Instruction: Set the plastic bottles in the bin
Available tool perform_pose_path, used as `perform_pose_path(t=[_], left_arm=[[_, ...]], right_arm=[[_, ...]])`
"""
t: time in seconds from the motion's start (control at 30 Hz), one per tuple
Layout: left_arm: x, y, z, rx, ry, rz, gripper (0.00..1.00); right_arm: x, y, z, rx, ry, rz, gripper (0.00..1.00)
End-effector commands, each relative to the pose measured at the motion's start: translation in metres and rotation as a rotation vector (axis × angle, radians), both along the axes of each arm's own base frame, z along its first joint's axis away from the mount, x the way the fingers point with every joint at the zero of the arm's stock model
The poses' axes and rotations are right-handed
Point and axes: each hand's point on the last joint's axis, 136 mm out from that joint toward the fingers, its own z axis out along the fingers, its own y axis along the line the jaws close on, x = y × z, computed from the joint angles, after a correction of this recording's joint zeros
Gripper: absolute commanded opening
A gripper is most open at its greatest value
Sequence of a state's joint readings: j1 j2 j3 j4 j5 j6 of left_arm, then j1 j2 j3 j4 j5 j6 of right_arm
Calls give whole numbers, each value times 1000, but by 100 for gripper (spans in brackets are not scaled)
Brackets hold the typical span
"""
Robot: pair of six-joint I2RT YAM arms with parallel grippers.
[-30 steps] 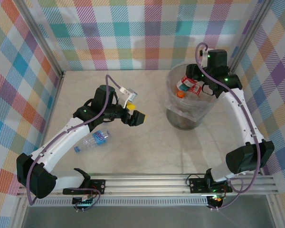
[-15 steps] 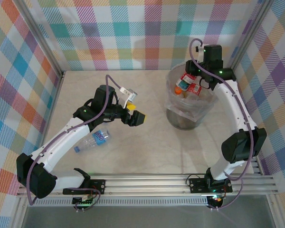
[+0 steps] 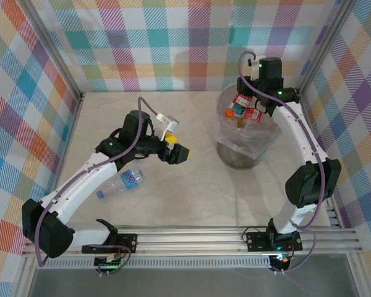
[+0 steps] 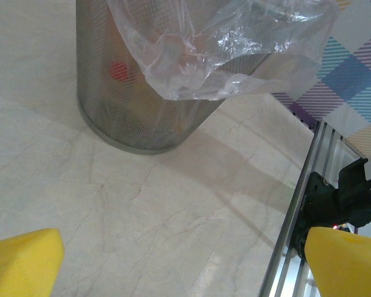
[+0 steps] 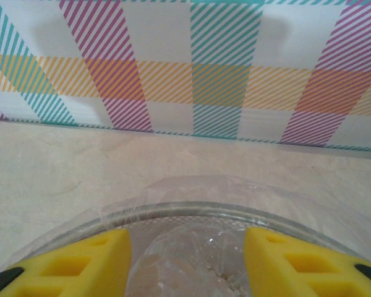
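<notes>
Grey mesh bin (image 4: 111, 93), pastel plaid walls (image 3: 173, 43)

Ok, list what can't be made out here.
- Bottles in bin: count unclear. Top view, right arm covers some; left wrist, bin wall and liner blur them.
- Right gripper: grip unclear. Right wrist, bottom edge cuts the fingers; clear plastic between could be liner or bottle.

Half-seen: bin contents, one bottle, gripper tips

From above, the right arm (image 3: 297, 130) covers part of the plastic bottles (image 3: 252, 114) in the bin (image 3: 235, 154), so their number cannot be told. The left arm (image 3: 86, 179) seems to overlap the edge of a bottle (image 3: 127, 179) lying on the surface (image 3: 191, 192). The left wrist view cuts off the bin's top and shows its contents as a red blur (image 4: 117, 70) behind the wall. The bottom edges of the wrist views crop the fingers of the left gripper (image 4: 184, 260) and the right gripper (image 5: 187, 247).
</notes>
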State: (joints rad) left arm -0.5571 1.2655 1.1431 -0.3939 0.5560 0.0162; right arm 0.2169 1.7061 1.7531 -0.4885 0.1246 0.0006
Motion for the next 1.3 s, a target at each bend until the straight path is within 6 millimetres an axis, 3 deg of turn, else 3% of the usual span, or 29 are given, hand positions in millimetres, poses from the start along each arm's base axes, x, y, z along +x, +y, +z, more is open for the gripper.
perform_pose_path(t=[0.0,0.27,0.43,0.6,0.8,1.03,1.27], left_arm=[[-1,-2,7,2,-10,-9,100],[0,0,12,-1,-21,10,100],[7,6,21,2,-26,79,100],[18,37,18,135,-15,247,100],[11,75,14,220,-38,394,100],[9,106,-6,311,22,542,100],[24,136,-39,419,138,696,100]], right_arm=[[-3,14,-51,-55,136,60,51],[-2,20,-59,-26,150,82,49],[-4,22,-37,-9,119,87,53],[-13,26,-5,29,85,113,58],[-31,29,19,62,69,145,66],[-74,31,49,137,40,189,72],[-134,54,61,306,38,339,75]])
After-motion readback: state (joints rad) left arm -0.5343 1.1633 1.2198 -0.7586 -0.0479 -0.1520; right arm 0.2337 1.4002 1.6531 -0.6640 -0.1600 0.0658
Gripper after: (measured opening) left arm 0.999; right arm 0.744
